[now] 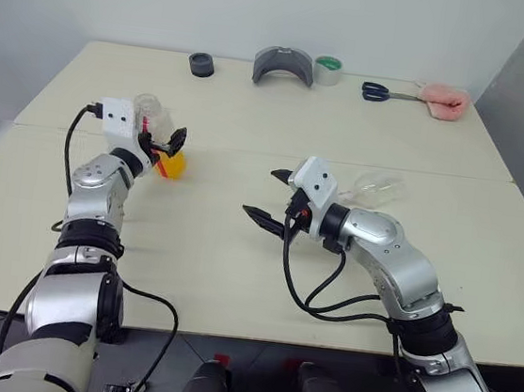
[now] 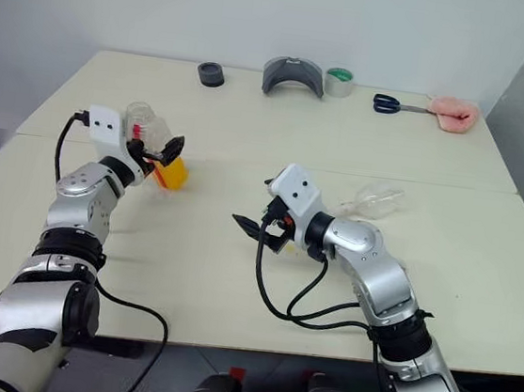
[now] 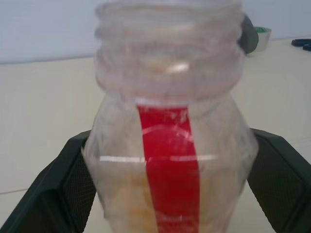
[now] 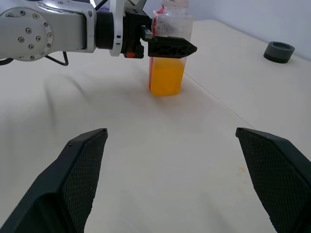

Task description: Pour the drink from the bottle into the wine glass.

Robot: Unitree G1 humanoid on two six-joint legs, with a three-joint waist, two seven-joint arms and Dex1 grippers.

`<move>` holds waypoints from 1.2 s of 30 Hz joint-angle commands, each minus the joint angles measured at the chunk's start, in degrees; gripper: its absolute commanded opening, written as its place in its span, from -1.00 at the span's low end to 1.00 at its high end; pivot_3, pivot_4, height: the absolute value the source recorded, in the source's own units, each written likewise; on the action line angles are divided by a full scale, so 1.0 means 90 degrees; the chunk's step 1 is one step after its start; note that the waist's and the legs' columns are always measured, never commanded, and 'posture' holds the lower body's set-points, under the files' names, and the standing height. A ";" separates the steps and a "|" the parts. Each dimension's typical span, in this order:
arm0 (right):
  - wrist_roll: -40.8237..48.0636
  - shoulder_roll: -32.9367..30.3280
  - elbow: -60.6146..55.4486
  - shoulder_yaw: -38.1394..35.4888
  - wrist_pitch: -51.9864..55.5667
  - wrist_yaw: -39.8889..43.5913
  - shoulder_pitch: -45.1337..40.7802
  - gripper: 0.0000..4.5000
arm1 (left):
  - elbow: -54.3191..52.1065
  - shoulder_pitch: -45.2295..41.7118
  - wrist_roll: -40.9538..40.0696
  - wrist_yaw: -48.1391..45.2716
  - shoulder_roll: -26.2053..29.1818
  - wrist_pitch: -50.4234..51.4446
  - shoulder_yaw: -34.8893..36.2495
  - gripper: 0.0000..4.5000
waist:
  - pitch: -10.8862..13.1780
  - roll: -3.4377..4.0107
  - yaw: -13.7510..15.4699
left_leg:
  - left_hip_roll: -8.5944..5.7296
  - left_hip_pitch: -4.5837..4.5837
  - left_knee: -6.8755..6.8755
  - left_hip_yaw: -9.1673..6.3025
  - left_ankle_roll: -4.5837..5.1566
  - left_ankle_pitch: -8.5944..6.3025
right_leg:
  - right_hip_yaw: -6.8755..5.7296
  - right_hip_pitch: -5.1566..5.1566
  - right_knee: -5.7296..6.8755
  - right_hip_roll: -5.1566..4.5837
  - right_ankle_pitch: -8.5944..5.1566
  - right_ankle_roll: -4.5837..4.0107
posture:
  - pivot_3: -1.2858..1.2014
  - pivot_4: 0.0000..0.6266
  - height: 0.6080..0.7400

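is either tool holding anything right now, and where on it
Cannot be told for the left tool: its fingers flank the bottle at its upper body. The right tool is open and empty.

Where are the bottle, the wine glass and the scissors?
bottle (image 4: 166, 73): right wrist view, on its juice-filled lower body.
wine glass (image 2: 375, 201): right eye view, on its bowl, lying on its side.
scissors (image 1: 376, 92): left eye view, on the dark handles.
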 commanded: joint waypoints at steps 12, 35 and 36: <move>-0.0161 -0.0142 -0.0527 -0.0014 -0.0022 0.0007 0.0359 1.00 | -0.1051 0.0963 -0.0101 0.0270 -0.0198 -0.0150 0.0134 0.99 | -0.0001 -0.0001 0.0003 | 0.0000 0.0000 0.0000 -0.0001 0.0000 0.0000 | 0.0002 -0.0001 0.0000 -0.0002 0.0000 0.0000 | 0.03 -0.52 1.00; 0.3266 0.0391 -0.2187 -0.4349 0.3919 -0.1753 0.1986 1.00 | -0.6541 0.4569 -0.1069 -0.0668 -0.0291 0.1750 -0.0443 0.99 | -0.0004 -0.0003 0.0072 | 0.0012 0.0012 -0.0008 0.0007 0.0004 -0.0003 | 0.0012 0.0016 -0.0002 -0.0002 -0.0001 -0.0001 | 0.03 -0.52 1.00; 0.3359 0.0619 -0.2056 -0.4502 0.4044 -0.1990 0.1884 1.00 | -0.6631 0.4507 -0.1170 -0.0876 -0.0220 0.1853 -0.0508 0.99 | -0.0003 -0.0001 0.0060 | 0.0013 0.0013 -0.0009 0.0009 0.0004 -0.0003 | 0.0012 0.0016 -0.0003 0.0007 -0.0001 -0.0001 | 0.03 -0.52 1.00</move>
